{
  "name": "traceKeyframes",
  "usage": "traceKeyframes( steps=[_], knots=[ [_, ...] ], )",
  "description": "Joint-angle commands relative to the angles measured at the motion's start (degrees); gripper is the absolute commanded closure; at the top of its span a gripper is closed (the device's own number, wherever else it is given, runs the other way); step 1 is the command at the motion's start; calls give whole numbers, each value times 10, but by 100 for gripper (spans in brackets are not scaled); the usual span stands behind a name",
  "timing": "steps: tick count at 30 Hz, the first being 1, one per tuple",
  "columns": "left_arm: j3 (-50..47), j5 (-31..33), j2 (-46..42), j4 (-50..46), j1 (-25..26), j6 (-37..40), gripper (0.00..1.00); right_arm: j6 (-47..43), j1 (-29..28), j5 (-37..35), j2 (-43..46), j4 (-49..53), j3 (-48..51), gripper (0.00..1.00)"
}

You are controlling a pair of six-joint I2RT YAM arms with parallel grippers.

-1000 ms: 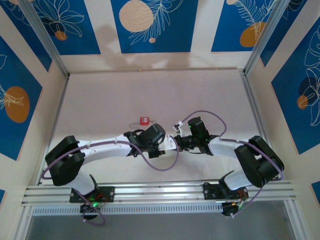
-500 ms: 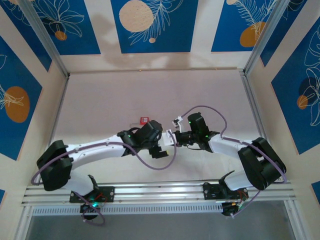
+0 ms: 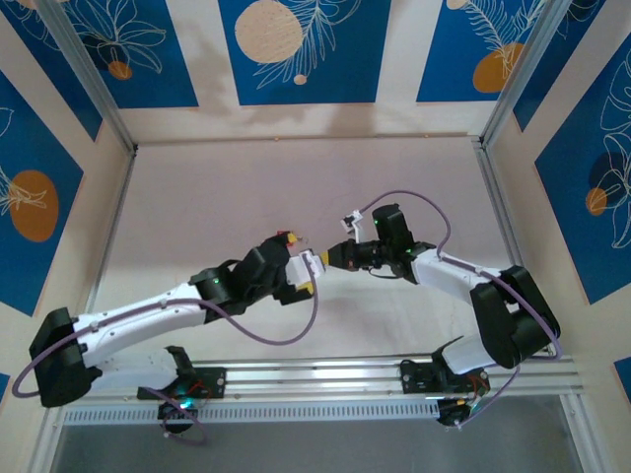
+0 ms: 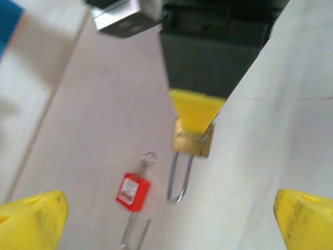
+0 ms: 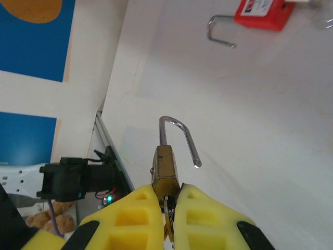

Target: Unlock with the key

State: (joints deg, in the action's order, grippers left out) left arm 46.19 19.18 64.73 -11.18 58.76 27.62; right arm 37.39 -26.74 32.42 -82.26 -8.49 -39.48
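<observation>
My right gripper (image 5: 166, 190) is shut on a brass padlock (image 5: 165, 161), which it holds above the table. The padlock's steel shackle (image 5: 182, 136) stands swung open. A key (image 5: 168, 221) shows between the yellow fingers under the lock body. In the left wrist view the same brass padlock (image 4: 192, 141) hangs from the right gripper's yellow finger (image 4: 195, 108). My left gripper (image 4: 166, 219) is wide open and faces it, with nothing between its fingertips. In the top view the left gripper (image 3: 302, 266) and the right gripper (image 3: 330, 256) are close together at the table's middle.
A red padlock (image 4: 132, 191) with an open shackle and a key ring (image 4: 148, 158) lies on the table below the grippers; in the top view the red padlock (image 3: 286, 236) sits beside the left gripper. The metal rail (image 3: 315, 374) runs along the near edge.
My left gripper has opened wide and its arm has risen and drawn back to the left. The right gripper has moved slightly away from the bases, still gripping the brass padlock.
</observation>
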Motion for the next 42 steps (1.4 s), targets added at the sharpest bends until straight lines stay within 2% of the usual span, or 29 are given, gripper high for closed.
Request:
traceKeyframes(
  steps=[1, 5, 8, 14, 20, 26, 37, 42],
  knots=[
    [-21, 126, -37, 82, -5, 33, 0, -35, 12, -26, -17, 42, -31, 97],
    [-51, 224, -65, 188, -19, 52, 0, -55, 17, -59, -53, 51, -54, 97],
    [-59, 253, -84, 222, -27, 46, 0, -57, 28, -65, -83, 41, -69, 97],
    [-58, 249, -106, 205, -37, 19, 0, -95, 38, -90, -124, 73, -106, 97],
    [-50, 250, -89, 194, -37, 5, 0, -92, 25, -89, -134, 48, -73, 97],
    [-54, 244, -78, 196, -31, -33, 0, -97, 24, -41, -126, 19, -26, 97],
    [-57, 248, -76, 197, -28, -27, 0, -81, 22, -6, -131, -24, 18, 97],
    [-51, 245, -64, 189, -27, -30, 0, -59, 32, 31, -151, -65, 36, 97]
  ],
)
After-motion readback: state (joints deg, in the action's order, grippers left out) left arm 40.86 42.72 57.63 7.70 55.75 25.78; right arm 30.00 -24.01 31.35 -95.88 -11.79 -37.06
